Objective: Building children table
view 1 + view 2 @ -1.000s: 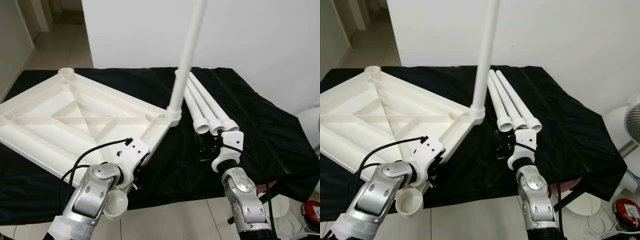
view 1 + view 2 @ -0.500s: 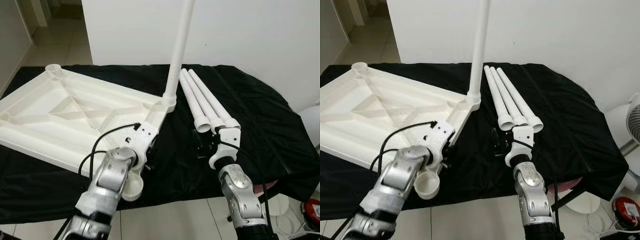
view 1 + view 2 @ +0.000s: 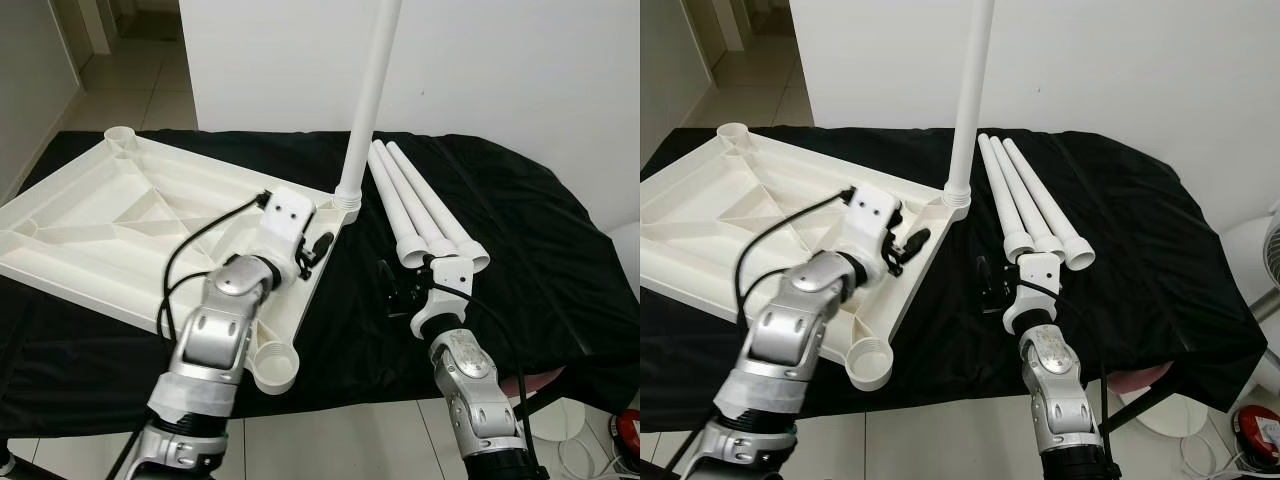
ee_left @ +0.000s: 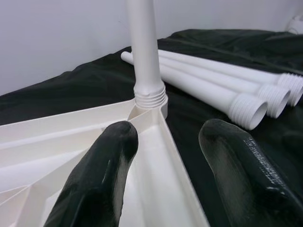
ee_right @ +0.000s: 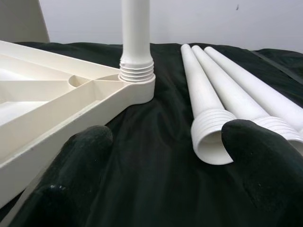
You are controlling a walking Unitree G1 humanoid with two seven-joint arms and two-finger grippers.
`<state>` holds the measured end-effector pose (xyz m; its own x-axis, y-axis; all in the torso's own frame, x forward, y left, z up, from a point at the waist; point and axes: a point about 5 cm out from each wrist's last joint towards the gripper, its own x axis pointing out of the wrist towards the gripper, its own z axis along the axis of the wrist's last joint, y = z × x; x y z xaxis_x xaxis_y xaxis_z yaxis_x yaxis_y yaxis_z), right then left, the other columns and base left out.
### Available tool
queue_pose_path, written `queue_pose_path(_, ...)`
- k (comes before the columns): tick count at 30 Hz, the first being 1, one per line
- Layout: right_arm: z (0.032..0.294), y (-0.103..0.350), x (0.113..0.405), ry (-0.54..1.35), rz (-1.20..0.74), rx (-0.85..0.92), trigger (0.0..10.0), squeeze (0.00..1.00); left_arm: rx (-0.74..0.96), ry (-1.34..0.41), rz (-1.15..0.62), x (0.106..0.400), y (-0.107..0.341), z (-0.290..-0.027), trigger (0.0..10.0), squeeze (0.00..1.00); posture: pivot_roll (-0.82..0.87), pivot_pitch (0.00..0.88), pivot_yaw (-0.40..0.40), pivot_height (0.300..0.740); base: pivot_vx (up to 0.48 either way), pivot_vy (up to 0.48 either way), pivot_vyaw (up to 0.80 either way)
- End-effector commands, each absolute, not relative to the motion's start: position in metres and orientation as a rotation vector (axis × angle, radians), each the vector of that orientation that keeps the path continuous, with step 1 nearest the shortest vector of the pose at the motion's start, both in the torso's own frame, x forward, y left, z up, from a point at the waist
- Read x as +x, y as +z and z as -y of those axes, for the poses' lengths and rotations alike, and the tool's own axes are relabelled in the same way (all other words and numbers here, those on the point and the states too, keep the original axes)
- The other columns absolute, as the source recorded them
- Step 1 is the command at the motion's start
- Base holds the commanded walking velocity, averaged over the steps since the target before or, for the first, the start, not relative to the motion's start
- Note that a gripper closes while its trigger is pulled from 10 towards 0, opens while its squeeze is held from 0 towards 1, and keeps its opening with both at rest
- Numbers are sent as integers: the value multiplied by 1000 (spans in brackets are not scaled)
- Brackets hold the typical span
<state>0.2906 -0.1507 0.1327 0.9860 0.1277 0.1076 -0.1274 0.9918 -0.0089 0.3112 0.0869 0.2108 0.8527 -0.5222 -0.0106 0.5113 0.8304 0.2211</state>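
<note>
A white plastic tabletop (image 3: pixel 120 225) lies upside down on a black cloth. One white leg (image 3: pixel 368 100) stands upright, screwed into its far right corner socket (image 4: pixel 149 100). Three loose white legs (image 3: pixel 420 205) lie side by side to the right, threaded ends toward me. My left gripper (image 3: pixel 318 250) hovers open over the tabletop's rim, just short of the standing leg. My right gripper (image 3: pixel 393 292) is open and empty, low over the cloth just before the loose legs' ends (image 5: pixel 213 135).
The black cloth (image 3: pixel 520 240) covers a table that ends at its front edge near my arms. A white wall (image 3: pixel 520 90) rises behind. An empty corner socket (image 3: pixel 275 365) lies just inside the front edge; another (image 3: pixel 122 137) is at the far left corner. Tiled floor lies at left.
My left arm has risen and reached forward over the tabletop toward the standing leg. The right gripper has stayed near the loose legs. The camera has shifted a little.
</note>
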Motion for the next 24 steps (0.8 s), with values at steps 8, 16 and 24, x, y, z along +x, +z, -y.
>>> queue_pose_path(8,155,133,293,120,107,-11,10000,0,332,-477,-28,304,195,-121,10000,0,4,0,-79,740,0,0,0)
queue_pose_path(16,155,134,296,142,109,-25,10000,0,470,-319,-171,300,184,-172,10000,0,30,0,-102,740,0,0,0)
queue_pose_path(24,161,135,299,151,106,-45,10000,0,488,-358,-284,288,186,-206,10000,1000,44,0,-127,740,0,0,0)
